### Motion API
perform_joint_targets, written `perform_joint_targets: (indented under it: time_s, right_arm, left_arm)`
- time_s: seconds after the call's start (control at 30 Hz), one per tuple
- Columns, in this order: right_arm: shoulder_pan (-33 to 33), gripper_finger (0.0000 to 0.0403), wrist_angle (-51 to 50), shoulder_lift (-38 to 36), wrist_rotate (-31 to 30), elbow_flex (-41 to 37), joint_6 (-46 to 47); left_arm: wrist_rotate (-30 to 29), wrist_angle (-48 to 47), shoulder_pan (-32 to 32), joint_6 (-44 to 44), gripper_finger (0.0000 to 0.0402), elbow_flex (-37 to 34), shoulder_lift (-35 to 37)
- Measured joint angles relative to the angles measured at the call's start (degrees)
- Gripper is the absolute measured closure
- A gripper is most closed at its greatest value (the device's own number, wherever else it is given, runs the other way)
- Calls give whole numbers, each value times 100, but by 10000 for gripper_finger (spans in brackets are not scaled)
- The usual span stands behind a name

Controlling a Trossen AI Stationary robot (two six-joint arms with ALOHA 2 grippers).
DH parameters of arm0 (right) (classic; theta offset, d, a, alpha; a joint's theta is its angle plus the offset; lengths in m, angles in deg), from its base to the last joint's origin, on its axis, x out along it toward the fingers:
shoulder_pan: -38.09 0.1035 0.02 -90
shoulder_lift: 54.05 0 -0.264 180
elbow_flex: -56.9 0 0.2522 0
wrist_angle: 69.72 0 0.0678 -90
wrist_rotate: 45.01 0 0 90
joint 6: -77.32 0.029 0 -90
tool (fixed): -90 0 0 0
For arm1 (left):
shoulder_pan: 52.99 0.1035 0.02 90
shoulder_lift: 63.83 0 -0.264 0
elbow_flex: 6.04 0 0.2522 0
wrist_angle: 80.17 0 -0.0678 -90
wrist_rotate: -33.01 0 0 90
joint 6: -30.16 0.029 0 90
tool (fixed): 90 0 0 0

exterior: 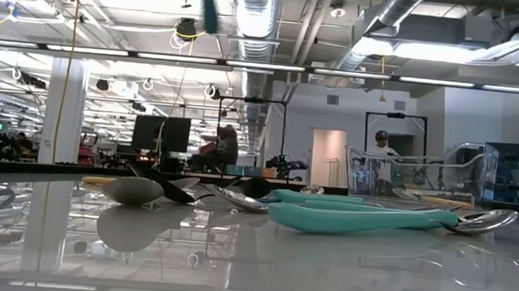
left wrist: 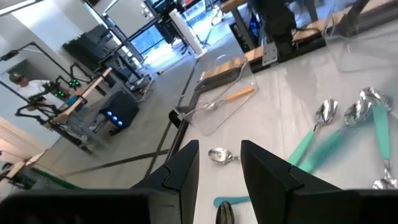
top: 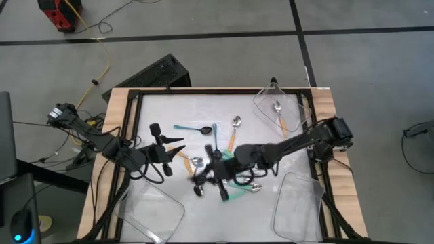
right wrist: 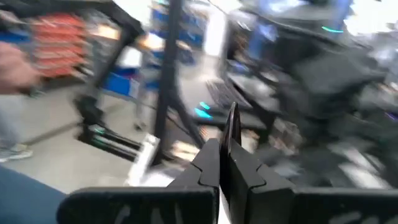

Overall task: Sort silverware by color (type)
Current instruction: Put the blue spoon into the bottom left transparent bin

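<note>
Teal-handled spoons (exterior: 363,220) lie closest at counter level, on their sides with their silver bowls pointing outward. They belong to the heap of silverware (top: 227,181) in the middle of the counter (top: 169,108), where teal, orange and dark pieces cross over one another.

Around the heap, the pieces lie singly. One orange-handled spoon (top: 233,132) rests just behind it. A blue-handled spoon with a black bowl (top: 193,129) lies flat to its left. A second thin blue one (top: 215,135) lies between those two.

One more orange-handled piece (top: 279,116) sits apart from all these, inside the clear tray at the far right corner (top: 288,102).

My right fingers (right wrist: 208,165) are pressed together, high above the heap, with the arm reaching in from the right edge. A thin dark strip (right wrist: 233,121) stands up at their tips, and I cannot tell what it is.

My left fingers (left wrist: 183,171) stand apart with nothing between them. They are just left of the heap, pointing toward it across the counter. Past their tips I see a small silver spoon bowl (left wrist: 219,155), and close under them a black bowl (left wrist: 225,214).

Two more clear trays sit at the near edge, one at the left corner (top: 152,210) and one at the right (top: 298,207).
</note>
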Motion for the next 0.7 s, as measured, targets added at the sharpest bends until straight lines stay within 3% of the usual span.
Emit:
perform_joint_targets:
  time_s: [0.07,0.27,0.57,0.7]
  right_arm:
    - [52,376,603,293,336,-11,-27]
    - [-38,376,1563,1013,375,238,162]
    - [-76,376,1367,2360,1286,2020,1023]
    - [-23,375,1045,2837,1640,2803,1168]
  left_arm:
    - [81,42,0,119,292,3,76]
    - [41,51,-44,349,292,198,673]
    - [648,-43,-42,277,292,219,1828]
    - [661,-73,-43,354,292,219,2175]
